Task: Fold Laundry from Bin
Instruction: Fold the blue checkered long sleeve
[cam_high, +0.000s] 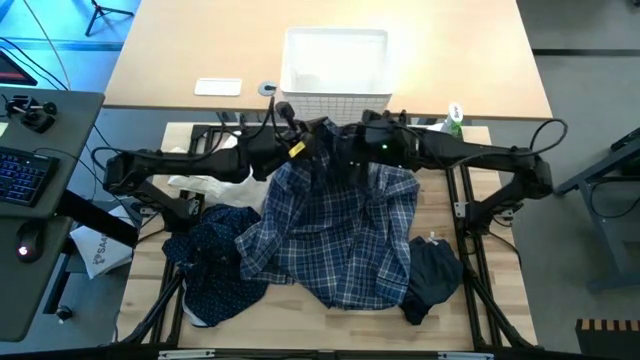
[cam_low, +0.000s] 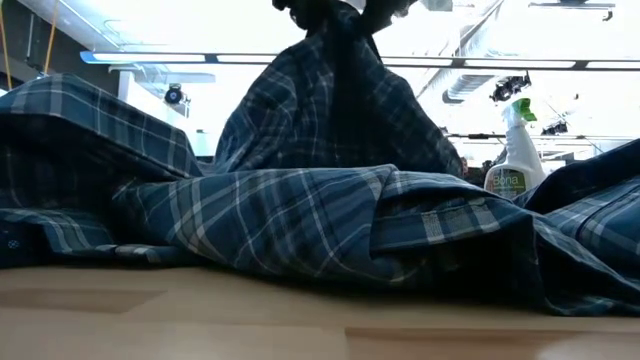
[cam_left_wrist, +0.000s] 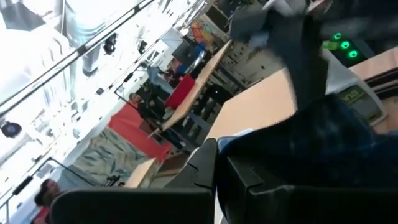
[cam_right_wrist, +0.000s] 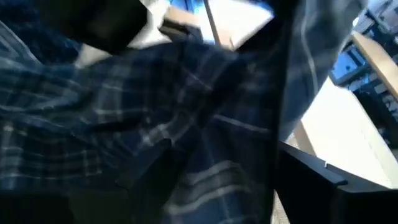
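Plaid shirt (cam_high: 335, 235) hangs bunched from its top edge at the centre of my table (cam_high: 500, 290), lifted toward twelve o'clock while its lower half spreads flat toward six. From the low view I see it rising as a peak of blue-and-white cloth over the folds lying on the wood. My left gripper (cam_high: 318, 140) is clenched on the shirt's raised edge, reaching in from nine o'clock. My right gripper (cam_high: 350, 148) sits just beside it, reaching in from three o'clock; its wrist view is filled with plaid fabric draped between two dark fingers (cam_right_wrist: 311, 177) that stand apart, and I cannot tell whether cloth is truly held. Dotted navy shirt (cam_high: 215, 255) lies crumpled at about eight o'clock, touching the plaid one. Plain dark navy piece (cam_high: 432, 280) lies heaped at about four o'clock, against the plaid hem. White lattice bin (cam_high: 335, 70) stands at twelve o'clock, beyond both grippers. Cream-white cloth (cam_high: 205, 185) lies at nine o'clock under the left arm. Spray bottle (cam_low: 515, 150) stands upright at about two o'clock, near the bin
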